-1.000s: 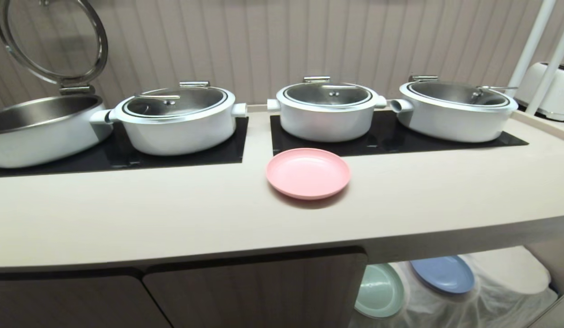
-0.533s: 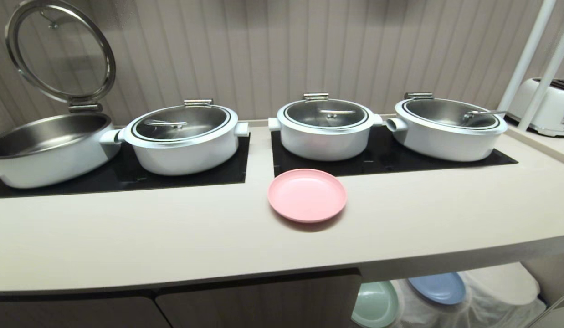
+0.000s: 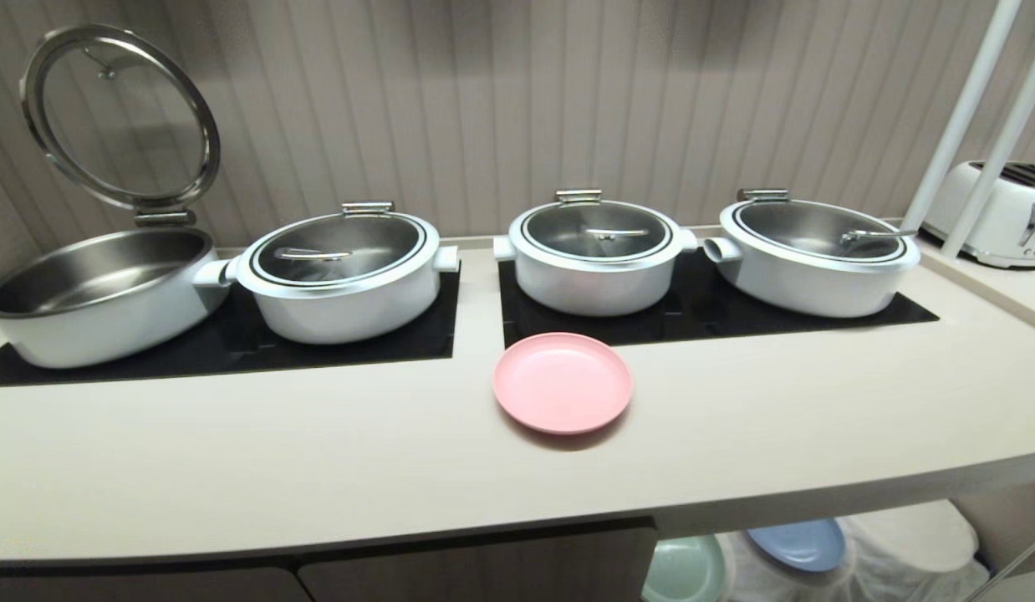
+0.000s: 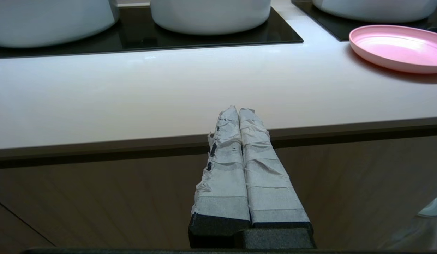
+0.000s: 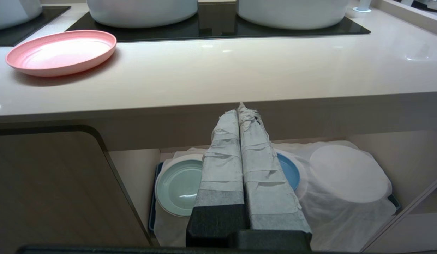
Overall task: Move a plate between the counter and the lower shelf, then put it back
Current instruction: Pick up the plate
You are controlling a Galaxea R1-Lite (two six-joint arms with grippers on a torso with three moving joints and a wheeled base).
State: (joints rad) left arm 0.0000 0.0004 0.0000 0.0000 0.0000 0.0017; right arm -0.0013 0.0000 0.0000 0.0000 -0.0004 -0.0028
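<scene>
The pink plate [image 3: 563, 382] lies flat on the beige counter [image 3: 317, 451], just in front of the black hob panel; it also shows as the plate [image 4: 398, 47] in the left wrist view and the plate [image 5: 61, 52] in the right wrist view. My left gripper [image 4: 238, 110] is shut and empty, level with the counter's front edge, left of the plate. My right gripper [image 5: 239, 111] is shut and empty, just below the counter edge, before the lower shelf [image 5: 349, 211] with its white cloth. Neither arm appears in the head view.
Several white pots [image 3: 597, 255] stand on the black hob panels [image 3: 701, 313]; the leftmost pot [image 3: 99, 293] has its glass lid up. A mint-green plate [image 5: 178, 185] and a blue plate [image 5: 289, 171] rest on the shelf. A white toaster [image 3: 998, 213] and white poles [image 3: 961, 117] stand at right.
The whole head view has shifted: the camera has risen, so the counter and pots sit lower in the picture and less of the shelf shows. The plate has not moved on the counter.
</scene>
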